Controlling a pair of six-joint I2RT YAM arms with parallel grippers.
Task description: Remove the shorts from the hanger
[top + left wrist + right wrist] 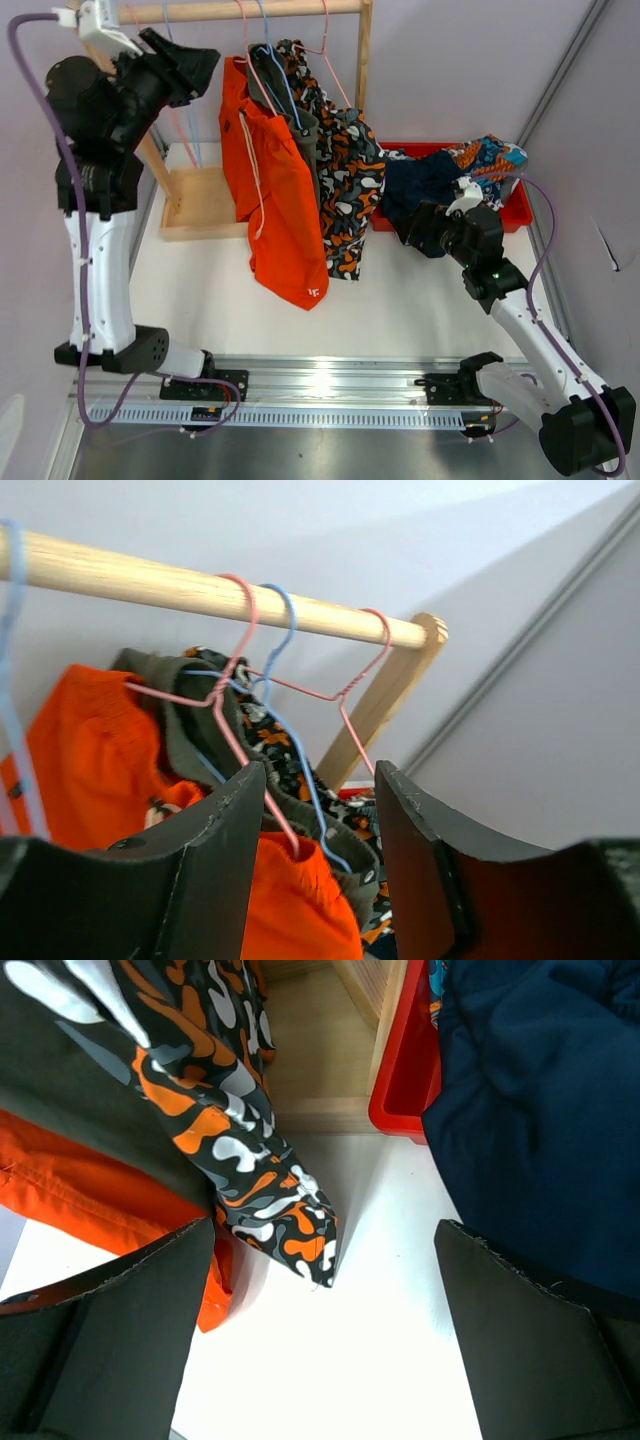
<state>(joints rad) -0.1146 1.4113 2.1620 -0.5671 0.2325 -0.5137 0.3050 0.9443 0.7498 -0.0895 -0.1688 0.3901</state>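
Observation:
Three pairs of shorts hang on wire hangers from the wooden rail [200, 590]: bright orange [285, 215], olive green [306, 135] and orange-black-white-grey blotch print [350, 190]. Navy shorts [425, 180] and teal-blue/orange/white print shorts [490, 155] lie in the red bin [518, 215]. My left gripper [203, 65] is open and empty, high up just left of the hung shorts; its wrist view [320, 820] shows a pink hanger [235, 730] and a blue hanger [300, 750] between the jaws. My right gripper [408, 228] is open and empty, low over the table beside the blotch shorts' hem [285, 1220].
The rack's wooden base [205, 205] sits at the back left of the white table [400, 310]. A pink hanger [350, 690] hangs at the rail's right end by the upright post [385, 695]. The red bin's wall [405, 1070] is just beyond the right gripper.

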